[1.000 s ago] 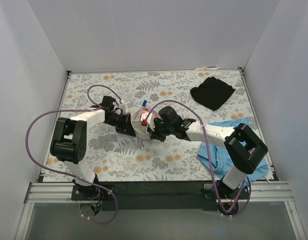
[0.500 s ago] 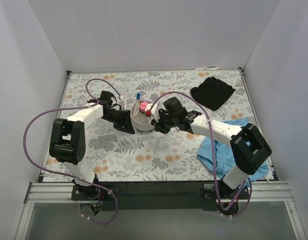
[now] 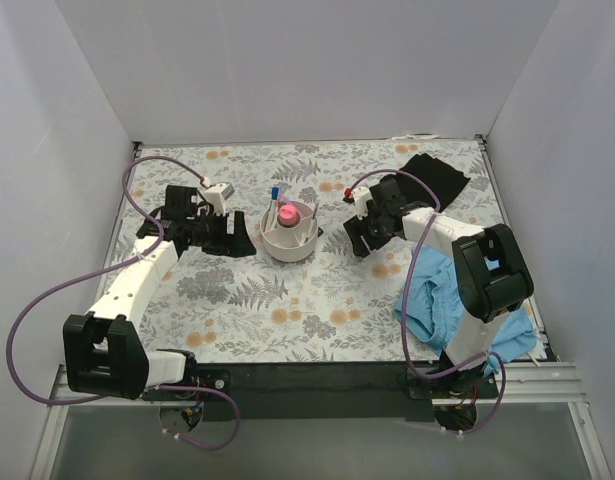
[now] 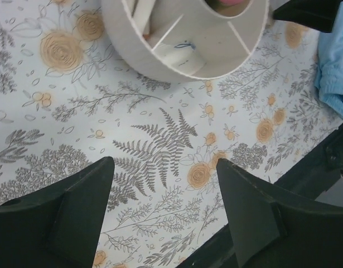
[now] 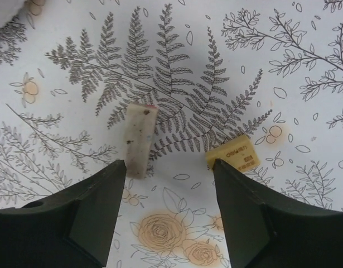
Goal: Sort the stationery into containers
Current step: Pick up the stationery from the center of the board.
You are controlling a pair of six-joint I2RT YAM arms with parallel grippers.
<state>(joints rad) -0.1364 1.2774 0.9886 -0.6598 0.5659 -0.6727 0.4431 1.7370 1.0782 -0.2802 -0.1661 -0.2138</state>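
Observation:
The round white organiser point(image 3: 289, 232) stands mid-table with a pink case point(image 3: 287, 213) in its central cup and a blue-capped marker point(image 3: 274, 194) sticking up at its back. My left gripper point(image 3: 237, 243) is open just left of it; in the left wrist view the gripper point(image 4: 164, 162) hovers over bare table with the organiser point(image 4: 132, 44) ahead. My right gripper point(image 3: 360, 240) is open to the organiser's right. In the right wrist view the gripper point(image 5: 169, 164) is above a pale eraser point(image 5: 136, 139) and a yellow eraser point(image 5: 233, 154), touching neither.
A black cloth point(image 3: 424, 185) lies at the back right. A blue cloth point(image 3: 442, 295) is bunched under the right arm near the front right. White walls close in the table on three sides.
Both grippers have opened and drawn away from the organiser, the left one leftward and the right one rightward. The organiser now stands free, slightly farther back than a second ago.

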